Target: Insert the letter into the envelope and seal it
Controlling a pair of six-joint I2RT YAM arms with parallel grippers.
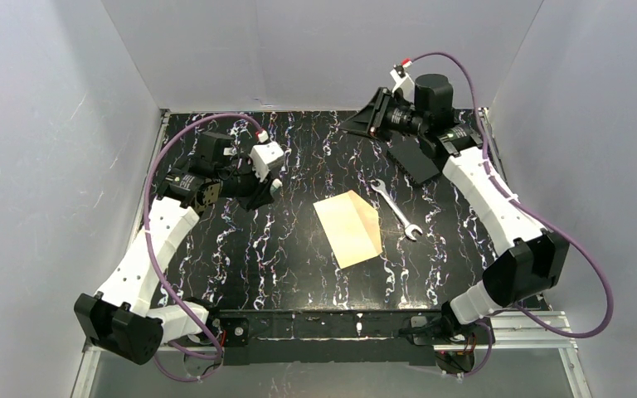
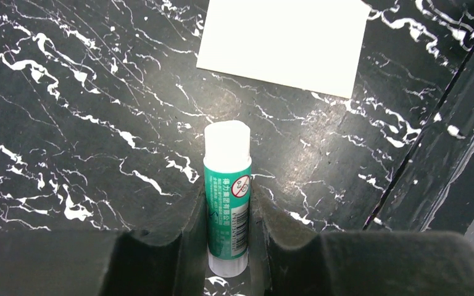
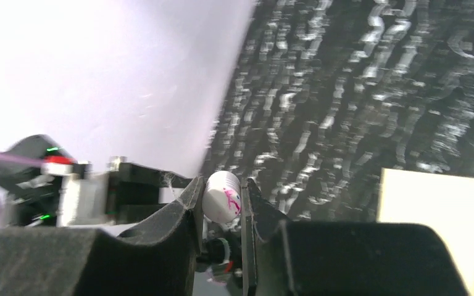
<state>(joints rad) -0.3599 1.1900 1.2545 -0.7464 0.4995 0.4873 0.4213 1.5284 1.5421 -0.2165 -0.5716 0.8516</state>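
The envelope point(image 1: 347, 229) lies flat at the table's middle, cream-tan, with a darker fold along its right side. It also shows in the left wrist view point(image 2: 284, 43) and at the right edge of the right wrist view point(image 3: 438, 209). No separate tan letter shows. My left gripper point(image 1: 269, 186) is left of the envelope and is shut on a green glue stick point(image 2: 227, 203) with a white tip pointing toward the envelope. My right gripper point(image 1: 352, 124) is raised at the back of the table and is shut on a small white ribbed cap point(image 3: 223, 196) with pink marks.
A metal wrench point(image 1: 398, 211) lies just right of the envelope. A flat black block point(image 1: 415, 162) lies at the back right under the right arm. White walls close in the left, back and right sides. The right wrist view is blurred.
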